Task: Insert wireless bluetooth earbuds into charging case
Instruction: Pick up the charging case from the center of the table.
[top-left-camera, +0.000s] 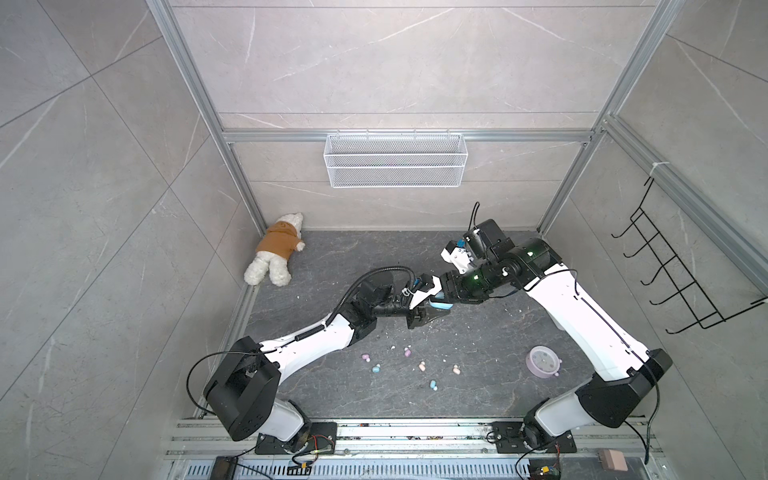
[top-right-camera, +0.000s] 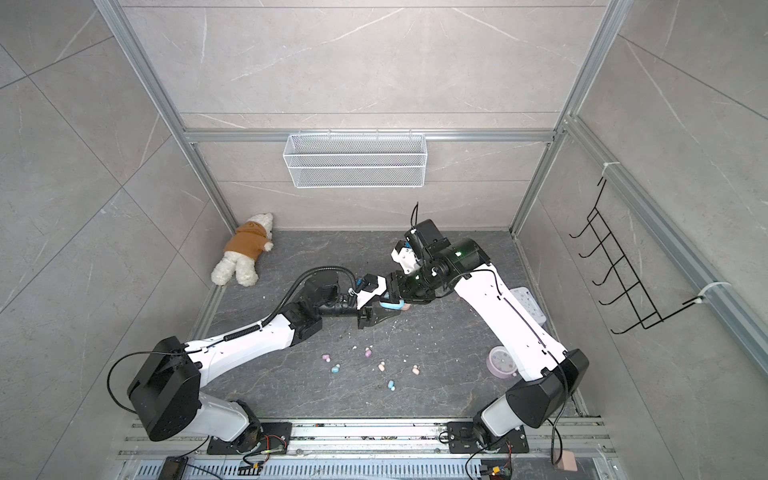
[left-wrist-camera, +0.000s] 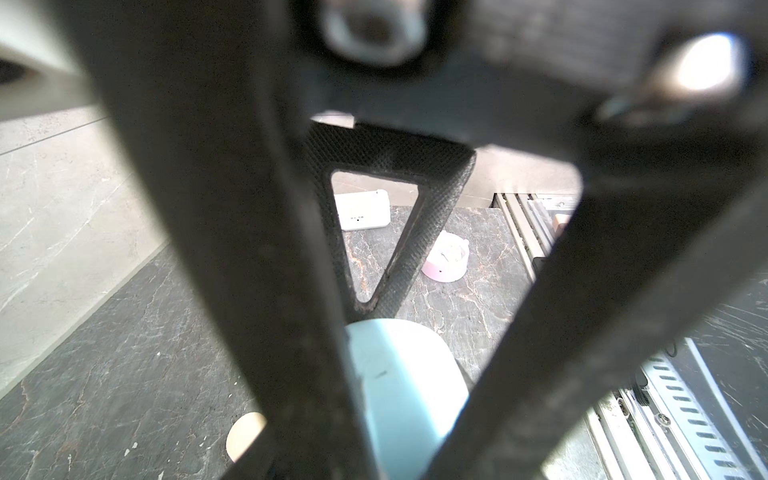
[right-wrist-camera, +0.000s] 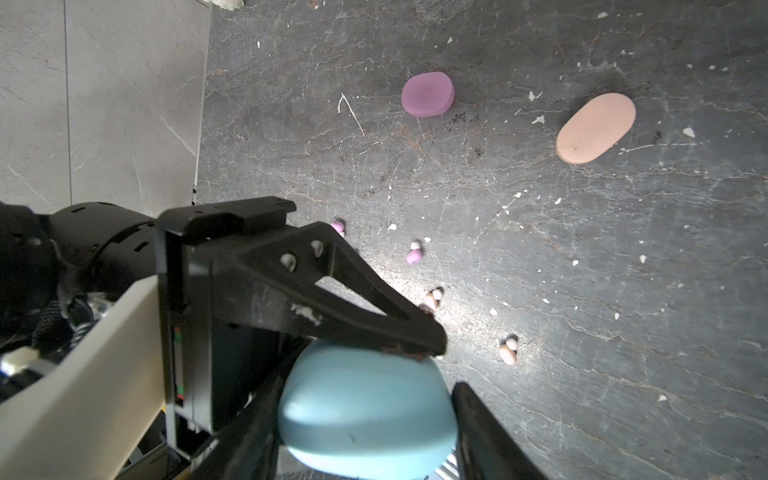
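Note:
A light blue oval charging case (top-left-camera: 440, 306) (top-right-camera: 392, 306) hangs above the middle of the floor, gripped from both sides. My left gripper (top-left-camera: 434, 309) (left-wrist-camera: 399, 436) is shut on it, and one of its black fingers presses on the case's top in the right wrist view. My right gripper (top-left-camera: 448, 300) (right-wrist-camera: 365, 449) is shut on the same case (right-wrist-camera: 365, 409), one finger on each flank. Several tiny earbuds lie loose on the floor nearer the front: lilac (top-left-camera: 365, 357) (right-wrist-camera: 414, 254), light blue (top-left-camera: 376, 368) and peach (top-left-camera: 422, 366) (right-wrist-camera: 508, 351).
A purple case (right-wrist-camera: 427, 94) and a peach case (right-wrist-camera: 595, 126) lie shut on the dark floor. A lilac round dish (top-left-camera: 541, 361) sits by the right arm, with a white device (top-right-camera: 528, 303) behind it. A teddy bear (top-left-camera: 276, 249) lies back left. White crumbs are scattered about.

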